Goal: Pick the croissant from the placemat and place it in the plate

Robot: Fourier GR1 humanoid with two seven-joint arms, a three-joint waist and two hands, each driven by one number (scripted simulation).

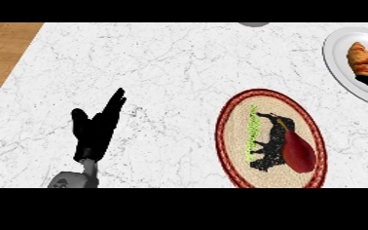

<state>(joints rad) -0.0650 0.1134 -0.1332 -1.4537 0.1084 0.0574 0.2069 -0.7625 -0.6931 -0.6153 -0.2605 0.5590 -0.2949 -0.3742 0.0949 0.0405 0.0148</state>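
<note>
Items on your white marbled tabletop point(179, 68), as seen from the head view:

1. Golden-brown croissant point(358, 58): you will find it lying in the round white plate point(335, 58) at the right edge, upper part of the view. Both are cut off by the edge, so only part of each shows.

2. Oval woven placemat with a dark red rim and a black animal figure point(251, 126): it lies lower right, well apart from the plate. A dark red pointed object point(298, 151) rests on its right half, over the animal figure; you cannot tell what it is.

3. Your left hand point(95, 126): black, lower left, above the tabletop, fingers point(115, 103) straight and pointing up the view, holding nothing. Its grey forearm point(72, 179) enters from the lower edge.

4. Strip of brown wood surface point(14, 44): upper left, beside the tabletop's edge.

5. Small grey object point(253, 24): top edge, mostly cut off.
</note>
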